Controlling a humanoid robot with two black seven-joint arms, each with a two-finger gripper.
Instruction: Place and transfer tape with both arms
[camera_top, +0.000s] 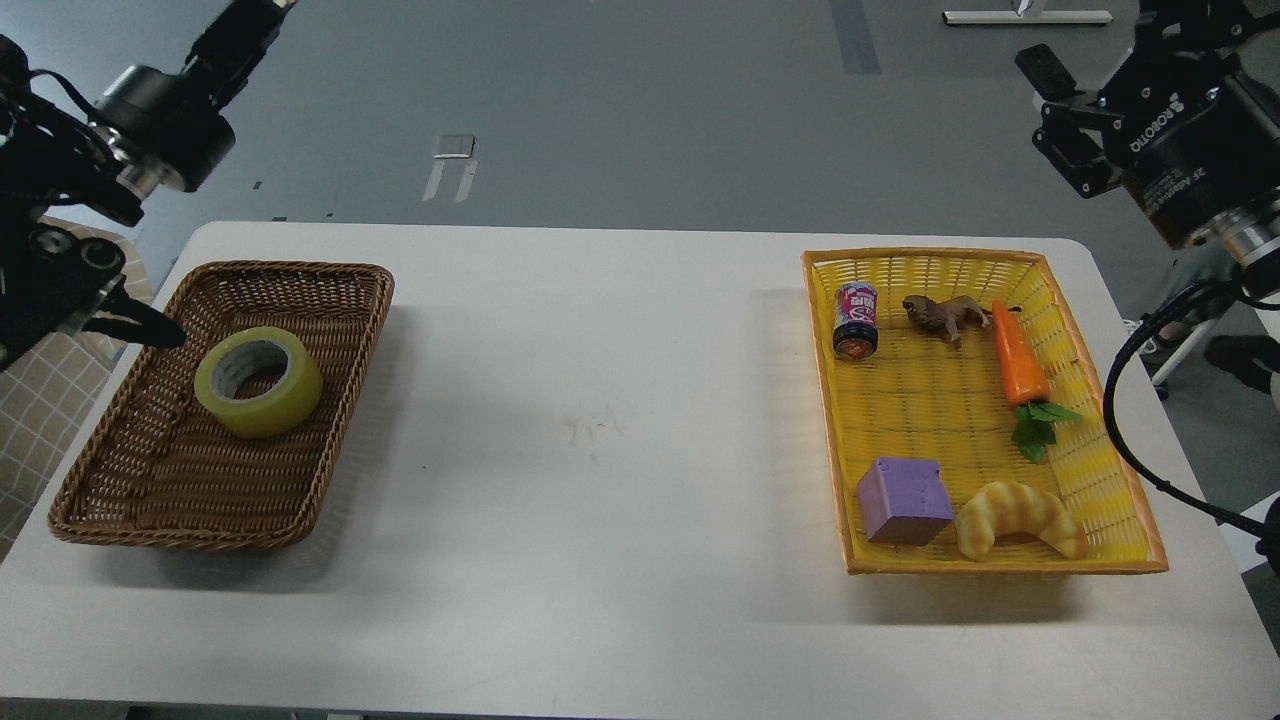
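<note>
The tape (259, 381) lies in the left part of the frame, inside a brown wicker basket (330, 420). The roll is tilted a little, with its grey-white core facing up and toward the camera, and nothing holds it.

At the left edge of the frame is the left arm. A dark pointed part reaches over the far part of the left rim of the wicker basket, just beside the tape but apart from it. The left gripper (118, 318) is dark and partly cut by the edge, so it cannot be told whether its fingers are spread or closed.

Both baskets stand on a white table (600, 450). In the right part of the frame is a yellow plastic basket (1120, 470). It holds a small drink can (855, 320) standing at the upper left corner, a brown toy lion (945, 316) beside it, a toy carrot (1020, 360) with green leaves, a purple cube (904, 500) at the lower left and a croissant (1018, 518) touching the cube's right side.

In the upper right corner the right gripper (1062, 110) hangs high above the floor behind the table, well apart from the yellow basket. Its fingers are spread and it carries nothing. White lettering shows on its black body.
</note>
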